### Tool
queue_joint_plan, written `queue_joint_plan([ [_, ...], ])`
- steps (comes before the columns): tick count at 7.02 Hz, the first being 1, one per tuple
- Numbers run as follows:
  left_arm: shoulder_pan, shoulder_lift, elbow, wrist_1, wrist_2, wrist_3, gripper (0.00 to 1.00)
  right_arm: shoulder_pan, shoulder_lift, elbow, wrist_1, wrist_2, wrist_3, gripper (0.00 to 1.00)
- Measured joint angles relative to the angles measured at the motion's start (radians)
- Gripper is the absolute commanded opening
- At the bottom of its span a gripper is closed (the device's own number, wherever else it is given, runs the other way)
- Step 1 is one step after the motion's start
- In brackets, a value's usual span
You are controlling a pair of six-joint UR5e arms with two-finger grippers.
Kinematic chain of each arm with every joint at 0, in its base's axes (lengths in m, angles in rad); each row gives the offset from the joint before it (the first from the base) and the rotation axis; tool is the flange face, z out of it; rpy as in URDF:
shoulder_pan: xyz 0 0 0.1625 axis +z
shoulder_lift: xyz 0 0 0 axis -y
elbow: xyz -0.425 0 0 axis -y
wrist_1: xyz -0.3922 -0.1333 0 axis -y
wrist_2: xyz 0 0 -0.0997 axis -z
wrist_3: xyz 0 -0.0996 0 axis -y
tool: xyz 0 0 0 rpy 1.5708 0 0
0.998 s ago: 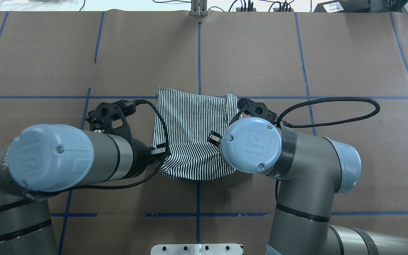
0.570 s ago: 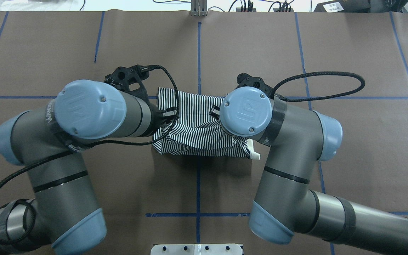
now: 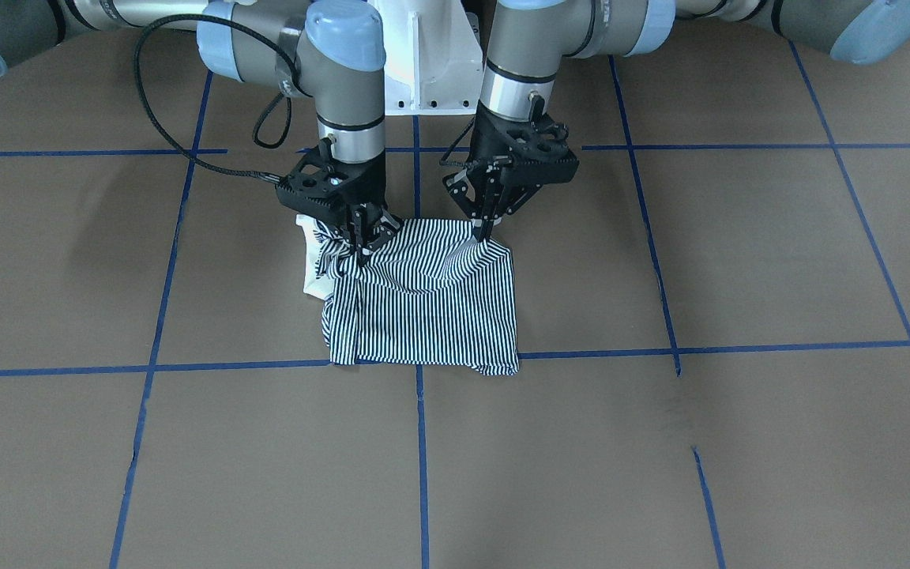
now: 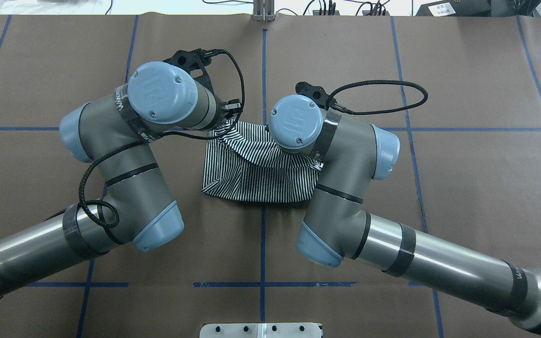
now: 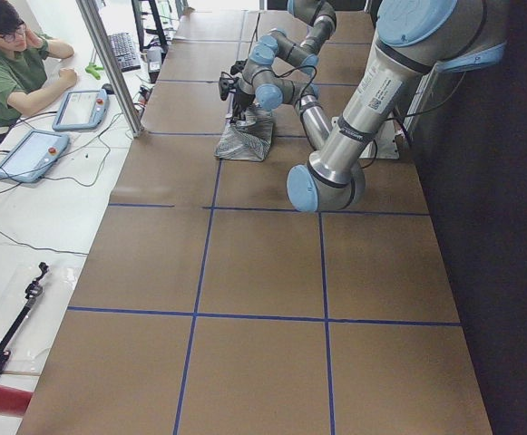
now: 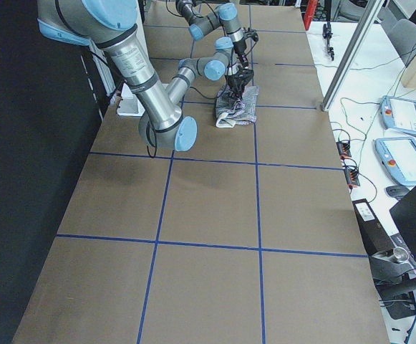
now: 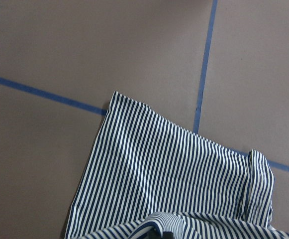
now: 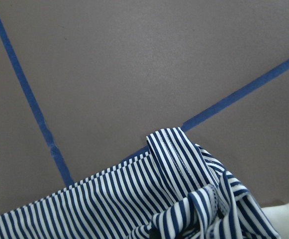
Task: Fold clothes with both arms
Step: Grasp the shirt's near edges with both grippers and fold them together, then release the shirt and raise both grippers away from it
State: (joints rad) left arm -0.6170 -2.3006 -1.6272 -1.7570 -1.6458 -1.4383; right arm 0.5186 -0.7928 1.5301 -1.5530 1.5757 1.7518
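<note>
In the overhead view the shirt (image 4: 251, 183) lay at frame centre on the table (image 4: 392, 70); its lower edge had been lifted and carried up the frame within the last second; the right gripper (image 3: 362, 246) and left gripper (image 3: 486, 229) were clamped on the raised cloth; the fold was judged half made, not yet laid down.

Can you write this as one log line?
left pincer: shut on navy-and-white striped polo shirt | right pincer: shut on shirt | edge lifted

Left hand (image 3: 485, 227) and right hand (image 3: 360, 250) both point down, pinched closed
</note>
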Motion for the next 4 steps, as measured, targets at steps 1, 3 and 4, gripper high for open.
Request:
queue_joint_plan([
  [1, -0.014, -0.025, 0.086, -0.054, 0.001, 0.014, 0.0, 0.006, 0.011, -0.048, 0.025, 0.001, -0.007, 0.0],
  [3, -0.022, -0.057, 0.219, -0.142, 0.004, 0.024, 0.0, 0.015, 0.019, -0.128, 0.089, 0.0, -0.014, 0.0],
  [4, -0.022, -0.062, 0.247, -0.158, 0.004, 0.028, 0.52, 0.019, 0.022, -0.148, 0.105, 0.001, -0.022, 0.58],
])
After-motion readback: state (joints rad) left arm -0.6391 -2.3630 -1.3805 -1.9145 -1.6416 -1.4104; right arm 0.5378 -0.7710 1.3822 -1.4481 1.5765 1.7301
